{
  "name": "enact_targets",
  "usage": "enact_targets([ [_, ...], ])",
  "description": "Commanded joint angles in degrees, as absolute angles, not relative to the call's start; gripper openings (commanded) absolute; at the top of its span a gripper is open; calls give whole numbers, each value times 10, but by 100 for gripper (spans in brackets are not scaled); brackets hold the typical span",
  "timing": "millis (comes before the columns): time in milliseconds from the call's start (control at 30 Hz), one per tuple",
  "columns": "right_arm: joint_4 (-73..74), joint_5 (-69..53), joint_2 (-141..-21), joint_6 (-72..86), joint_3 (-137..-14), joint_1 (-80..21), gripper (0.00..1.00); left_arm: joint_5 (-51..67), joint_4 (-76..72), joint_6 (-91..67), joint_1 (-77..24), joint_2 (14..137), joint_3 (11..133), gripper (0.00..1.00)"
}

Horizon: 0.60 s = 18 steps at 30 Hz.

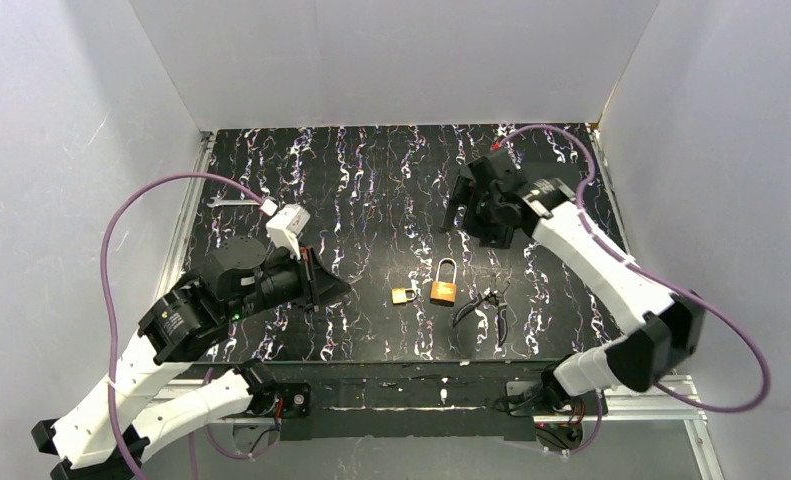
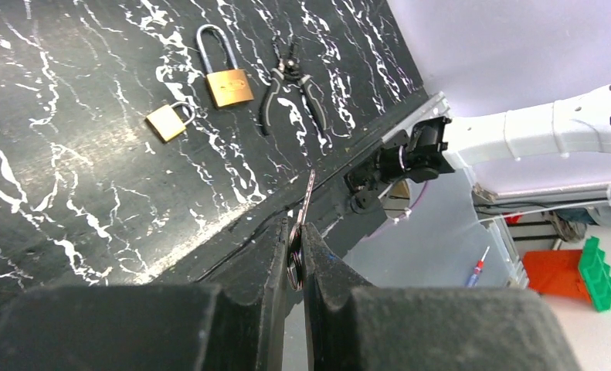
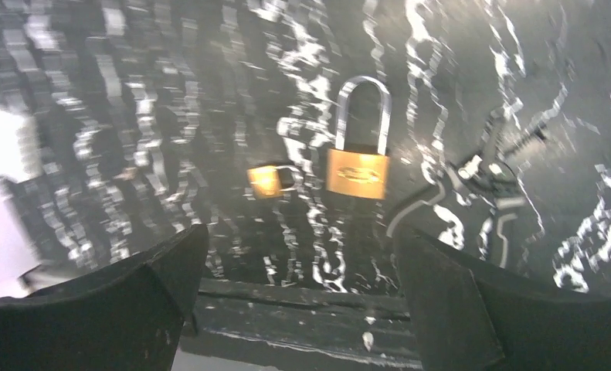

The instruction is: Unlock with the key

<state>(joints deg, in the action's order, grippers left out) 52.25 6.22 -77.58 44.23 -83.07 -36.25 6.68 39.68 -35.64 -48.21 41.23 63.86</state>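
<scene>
My left gripper (image 2: 296,232) is shut on the key (image 2: 310,193), a thin flat metal blade that sticks out past the fingertips, with its ring pinched between the pads. It hovers at the near left of the black mat (image 1: 371,180), left of two brass padlocks: a small one (image 1: 404,295) and a larger one with a tall shackle (image 1: 444,285). Both also lie in the left wrist view, the small padlock (image 2: 168,121) and the large padlock (image 2: 229,85). My right gripper (image 3: 298,239) is open and empty, raised over the far right of the mat (image 1: 466,205), looking down at the large padlock (image 3: 356,171).
Black-handled pliers (image 1: 486,305) lie just right of the padlocks. A silver wrench (image 1: 233,202) rests at the mat's far left. White walls close in the back and both sides. The mat's near edge meets a metal rail (image 1: 421,395).
</scene>
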Motion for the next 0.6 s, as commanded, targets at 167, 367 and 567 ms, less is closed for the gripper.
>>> enact_targets([
  [167, 568, 127, -881, 528, -790, -360, 98, 8, 459, -367, -483, 399, 663, 0],
  [367, 538, 113, -934, 524, -769, -376, 98, 23, 451, -370, -483, 378, 651, 0],
  [567, 491, 109, -987, 479, -745, -415, 98, 31, 454, -370, -483, 371, 650, 0],
])
